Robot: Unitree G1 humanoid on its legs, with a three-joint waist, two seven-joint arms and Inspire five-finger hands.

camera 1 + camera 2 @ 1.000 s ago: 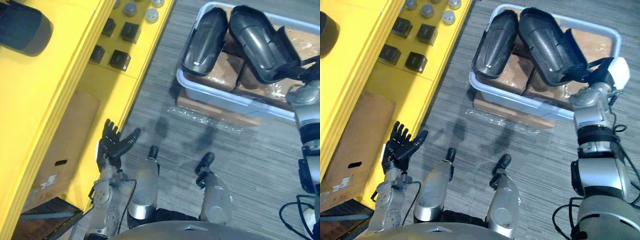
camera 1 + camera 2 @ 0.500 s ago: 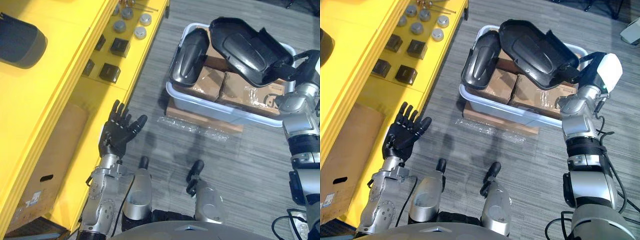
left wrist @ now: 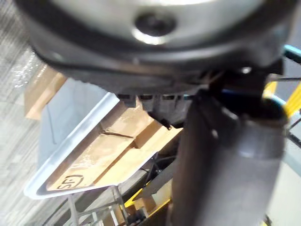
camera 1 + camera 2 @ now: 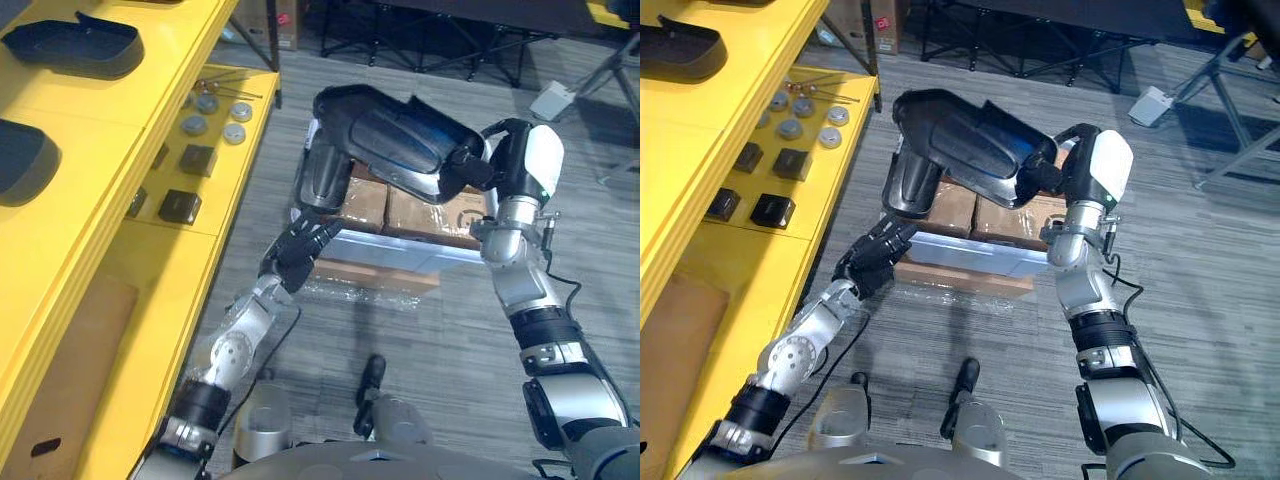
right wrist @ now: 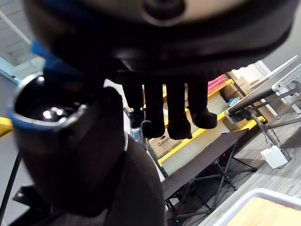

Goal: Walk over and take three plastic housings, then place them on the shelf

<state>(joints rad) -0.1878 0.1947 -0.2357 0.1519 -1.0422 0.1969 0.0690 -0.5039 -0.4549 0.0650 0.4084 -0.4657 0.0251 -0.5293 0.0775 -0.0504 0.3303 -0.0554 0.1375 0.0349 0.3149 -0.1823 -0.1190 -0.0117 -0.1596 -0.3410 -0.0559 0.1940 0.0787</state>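
On yellow shelf, two black housings

Shelf top partly filled; housing blocks far end.

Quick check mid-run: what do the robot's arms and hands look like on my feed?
The left arm and right arm are silver-grey, in rounded segments with dark bands at the joints. The left hand is dark all over. The right hand is dark too, with a smooth white cover.

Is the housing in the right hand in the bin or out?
Out: the right hand holds the housing raised above the bin, fingers curled round its edge.
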